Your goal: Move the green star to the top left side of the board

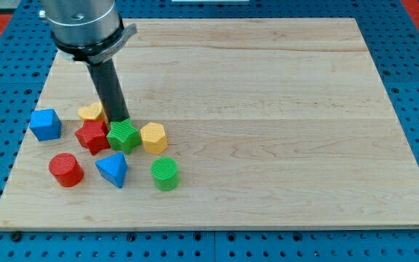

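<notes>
The green star (124, 135) lies at the lower left of the wooden board (268, 87), in a cluster of blocks. My tip (120, 120) stands just above the green star's top edge, touching or nearly touching it. A red star (92, 136) sits against the green star's left side. A yellow hexagon (153, 137) sits against its right side. A yellow block (91, 112), of unclear shape, lies just left of the rod, partly hidden by it.
A blue cube (45, 124) lies near the board's left edge. A red cylinder (65, 169), a blue triangular block (113, 169) and a green cylinder (164, 173) lie below the cluster. A blue pegboard (413, 44) surrounds the board.
</notes>
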